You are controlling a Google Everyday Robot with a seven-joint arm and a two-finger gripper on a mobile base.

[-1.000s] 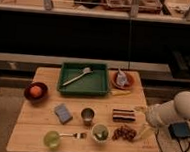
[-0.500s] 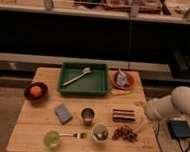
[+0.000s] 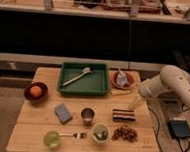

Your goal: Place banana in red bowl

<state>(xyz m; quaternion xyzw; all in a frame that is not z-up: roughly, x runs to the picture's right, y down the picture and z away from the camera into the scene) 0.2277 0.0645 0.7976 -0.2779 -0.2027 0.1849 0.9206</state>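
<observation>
Yellow banana (image 3: 118,92): on table just beside red bowl (image 3: 131,81), not yet picked. Gripper (image 3: 135,101): near the banana, fingers spread wide, empty. Outstanding: grasp, lift, deposit.

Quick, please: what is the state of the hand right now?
Hand: open, holding nothing, close to the right of the banana.

The gripper (image 3: 133,104), fingers (image 3: 135,100) apart, hovers beside the banana (image 3: 119,92).
</observation>
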